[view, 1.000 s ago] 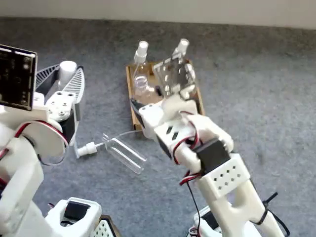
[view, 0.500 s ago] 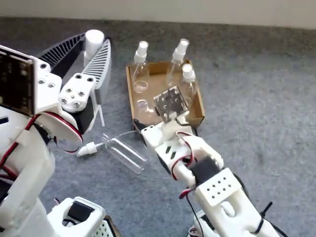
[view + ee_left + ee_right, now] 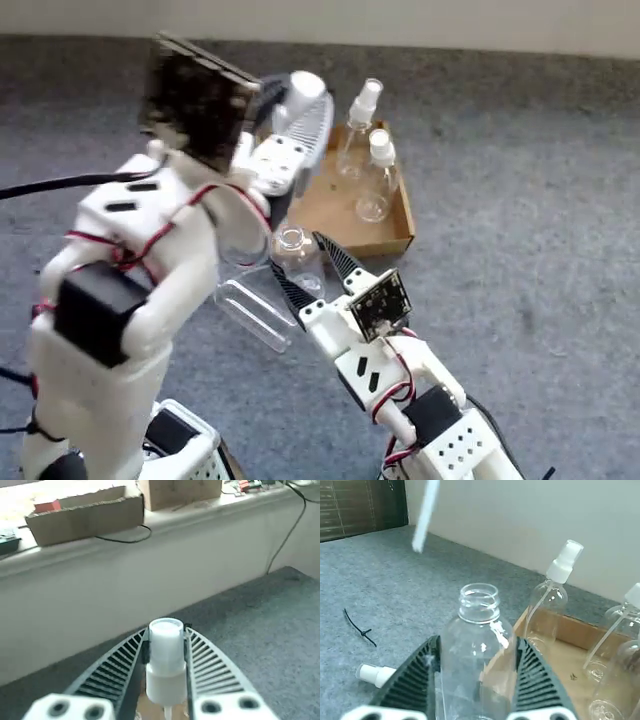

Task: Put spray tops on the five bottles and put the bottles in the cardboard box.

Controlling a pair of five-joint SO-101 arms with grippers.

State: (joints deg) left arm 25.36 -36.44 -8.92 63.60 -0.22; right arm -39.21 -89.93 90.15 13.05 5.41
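Note:
My right gripper (image 3: pixel 298 258) is shut on a clear bottle (image 3: pixel 294 247) with no top, held upright just in front of the cardboard box's (image 3: pixel 396 236) near left corner. In the right wrist view the bottle (image 3: pixel 477 645) stands between the ribbed fingers (image 3: pixel 420 672), its neck open. My left gripper (image 3: pixel 298 112) is shut on a white spray top (image 3: pixel 305 86) above the box's left side; the left wrist view shows that top (image 3: pixel 165 662) upright between the fingers. Its white dip tube (image 3: pixel 424 515) hangs above the open bottle. Three capped bottles (image 3: pixel 377 176) stand in the box.
An open clear bottle (image 3: pixel 255 314) lies on its side on the grey carpet, left of the right gripper; a loose spray head (image 3: pixel 374 674) beside it shows in the right wrist view. A black zip tie (image 3: pixel 360 628) lies on the carpet. The left arm's body (image 3: pixel 140 290) hides the left table area.
The left arm swung right and up, carrying the spray top over the box. The right gripper pulled back from the box and now holds the open bottle.

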